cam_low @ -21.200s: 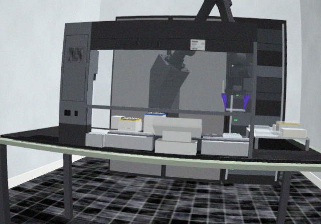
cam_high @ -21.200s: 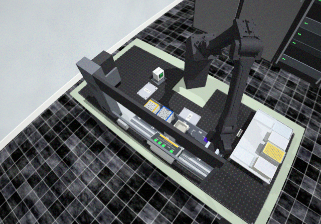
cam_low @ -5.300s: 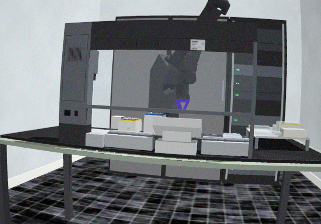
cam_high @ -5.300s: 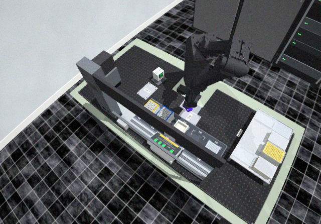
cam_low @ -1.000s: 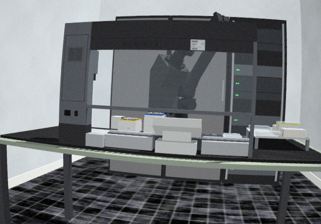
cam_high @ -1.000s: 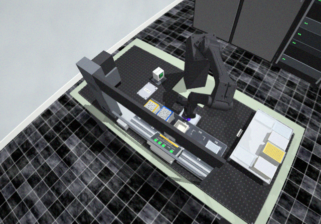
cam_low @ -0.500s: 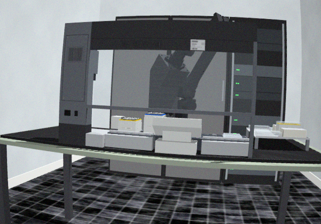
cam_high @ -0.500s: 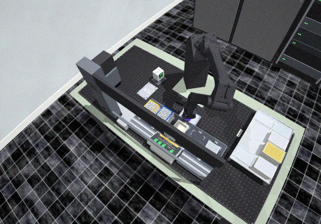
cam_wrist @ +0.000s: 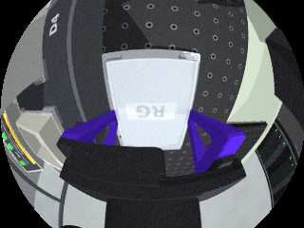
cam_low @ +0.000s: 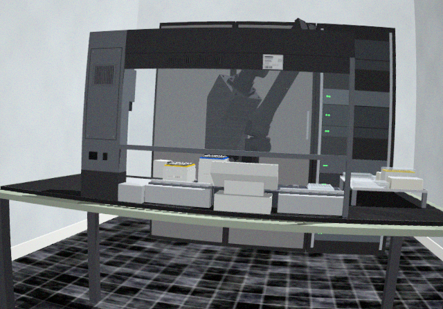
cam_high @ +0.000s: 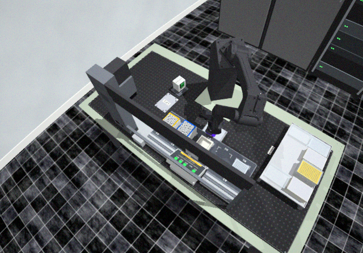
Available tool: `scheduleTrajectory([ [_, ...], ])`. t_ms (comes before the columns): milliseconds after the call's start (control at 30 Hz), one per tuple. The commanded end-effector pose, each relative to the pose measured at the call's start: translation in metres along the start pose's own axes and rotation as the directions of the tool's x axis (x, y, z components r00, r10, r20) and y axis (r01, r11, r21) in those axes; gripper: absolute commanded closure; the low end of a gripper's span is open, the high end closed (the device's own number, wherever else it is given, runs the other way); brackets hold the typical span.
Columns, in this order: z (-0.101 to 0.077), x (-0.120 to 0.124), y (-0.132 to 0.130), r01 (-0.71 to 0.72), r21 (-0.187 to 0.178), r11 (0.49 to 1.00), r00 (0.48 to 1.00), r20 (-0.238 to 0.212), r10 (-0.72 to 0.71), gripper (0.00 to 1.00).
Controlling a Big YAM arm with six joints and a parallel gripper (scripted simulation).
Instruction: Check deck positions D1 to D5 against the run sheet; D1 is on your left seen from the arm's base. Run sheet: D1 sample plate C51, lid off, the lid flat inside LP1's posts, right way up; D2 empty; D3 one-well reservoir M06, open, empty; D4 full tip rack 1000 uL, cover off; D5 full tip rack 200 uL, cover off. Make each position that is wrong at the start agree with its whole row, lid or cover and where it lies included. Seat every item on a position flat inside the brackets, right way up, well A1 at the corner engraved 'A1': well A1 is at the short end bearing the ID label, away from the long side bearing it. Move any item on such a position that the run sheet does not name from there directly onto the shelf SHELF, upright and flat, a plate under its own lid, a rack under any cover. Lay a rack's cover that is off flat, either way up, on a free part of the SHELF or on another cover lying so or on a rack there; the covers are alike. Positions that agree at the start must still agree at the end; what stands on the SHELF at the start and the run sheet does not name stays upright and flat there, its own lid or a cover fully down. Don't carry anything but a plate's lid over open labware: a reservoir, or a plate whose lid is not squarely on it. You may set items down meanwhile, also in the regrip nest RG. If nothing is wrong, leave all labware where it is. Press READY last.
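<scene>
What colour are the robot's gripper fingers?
Purple-blue. The fingers show best in the wrist view, over the RG nest.

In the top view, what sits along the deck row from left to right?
Yellow-rimmed tip rack → blue-rimmed tip rack → open white reservoir → bare bracketed position → well plate.

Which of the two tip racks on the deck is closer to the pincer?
The blue-rimmed rack; the yellow-rimmed one stands beyond it, farther from the pincer.
</scene>
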State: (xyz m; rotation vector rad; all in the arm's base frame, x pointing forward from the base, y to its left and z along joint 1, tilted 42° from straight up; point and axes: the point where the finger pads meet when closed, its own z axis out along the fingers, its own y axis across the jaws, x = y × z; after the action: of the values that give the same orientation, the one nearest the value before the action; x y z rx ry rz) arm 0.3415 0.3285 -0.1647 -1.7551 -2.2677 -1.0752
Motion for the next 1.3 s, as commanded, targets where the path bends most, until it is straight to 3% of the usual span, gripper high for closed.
scheduleTrajectory([
  [0,0.005,0.001,0.000,-0.005,0.003,1.000,1.000,0.004,0.005,1.00],
  [567,0.001,0.009,0.015,-0.002,-0.022,1.000,1.000,-0.009,0.002,1.00],
  [1267,0.000,0.010,0.020,-0.004,-0.027,1.000,1.000,-0.010,0.004,1.00],
])
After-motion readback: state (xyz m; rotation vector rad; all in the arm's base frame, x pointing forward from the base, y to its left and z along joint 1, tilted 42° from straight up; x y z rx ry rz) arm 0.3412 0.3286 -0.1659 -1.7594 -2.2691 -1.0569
